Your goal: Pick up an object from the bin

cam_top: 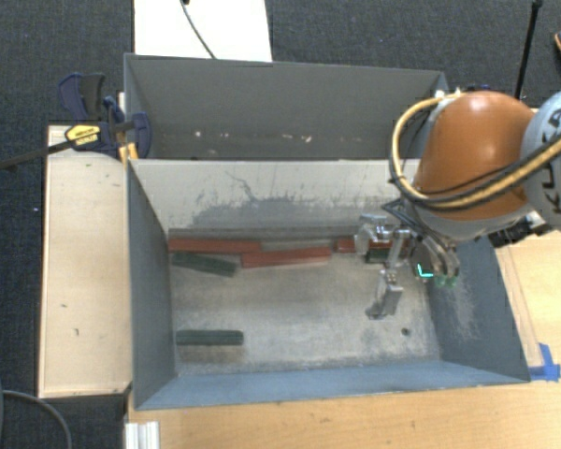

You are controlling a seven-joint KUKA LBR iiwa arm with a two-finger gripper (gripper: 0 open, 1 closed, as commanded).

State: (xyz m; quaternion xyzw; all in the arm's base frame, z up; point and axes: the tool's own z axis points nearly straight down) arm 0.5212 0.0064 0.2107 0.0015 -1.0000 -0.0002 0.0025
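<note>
My gripper (385, 305) hangs over the right part of the bin floor, its fingers at a red-brown and a dark green block near the back wall, which show between them. Several red-brown blocks lie along the back wall, the rightmost reaching behind the gripper. A dark green block (206, 265) lies against the front of those blocks at the left. Another dark green flat block (209, 339) rests near the front left corner.
The arm with its orange dome and cables reaches in over the bin's right rim. Bare floor lies between the gripper and the green blocks at the left.
</note>
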